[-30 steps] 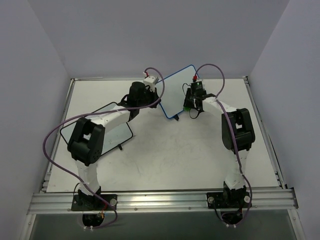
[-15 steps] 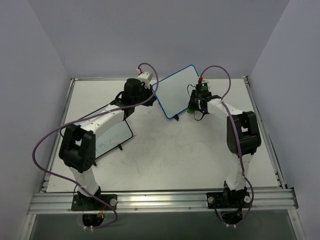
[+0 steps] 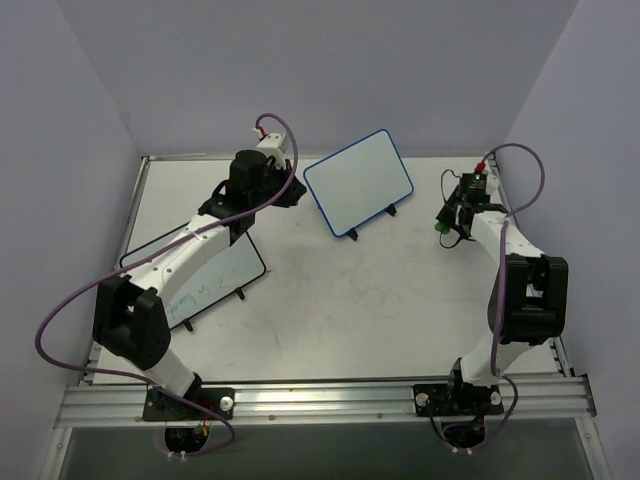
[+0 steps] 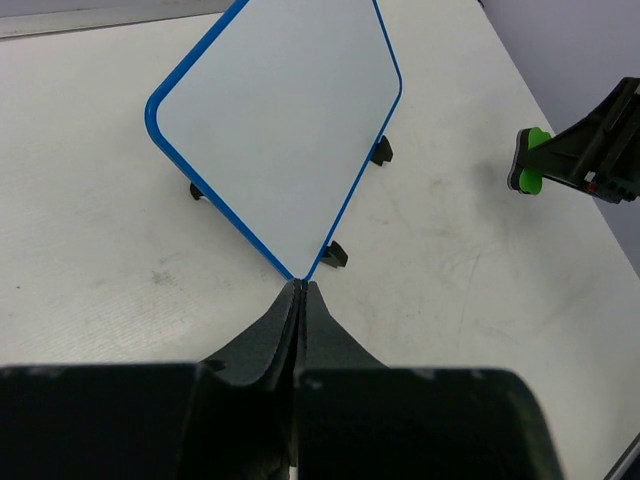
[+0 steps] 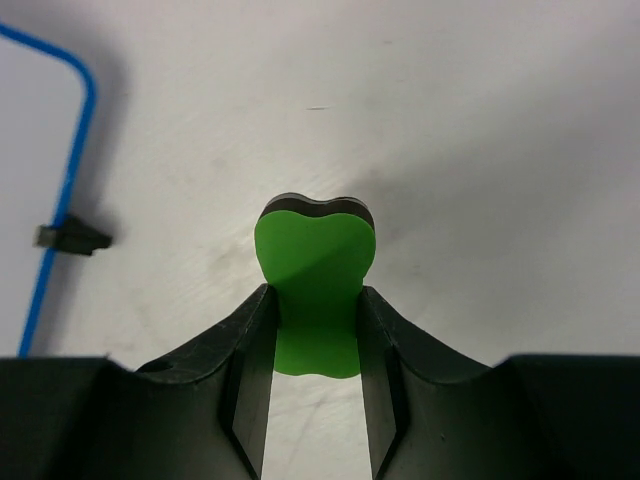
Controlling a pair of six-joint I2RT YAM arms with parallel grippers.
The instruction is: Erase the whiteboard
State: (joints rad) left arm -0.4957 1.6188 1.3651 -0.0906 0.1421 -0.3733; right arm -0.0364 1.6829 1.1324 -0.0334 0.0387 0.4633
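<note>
The whiteboard [image 3: 358,182], blue-framed and blank white, stands tilted on small black feet at the back middle of the table. In the left wrist view the whiteboard [image 4: 280,130] has its near corner just beyond my fingertips. My left gripper [image 3: 290,192] is shut and empty, just left of the board; its tips [image 4: 300,286] meet. My right gripper [image 3: 447,224] is right of the board, clear of it, shut on a green eraser [image 3: 441,229]. In the right wrist view my right gripper [image 5: 316,300] clamps the eraser [image 5: 316,265] just above the table. The eraser also shows in the left wrist view [image 4: 527,160].
A black-framed whiteboard [image 3: 205,275] with faint writing lies at the left under my left arm. The white table [image 3: 400,300] has raised rails at its edges and grey walls close around. The blue frame's edge [image 5: 60,200] and one black foot [image 5: 72,238] show at left.
My right gripper has carried the eraser off the board and to the right. My left gripper has drawn back left from the board's edge. The board stands on its own.
</note>
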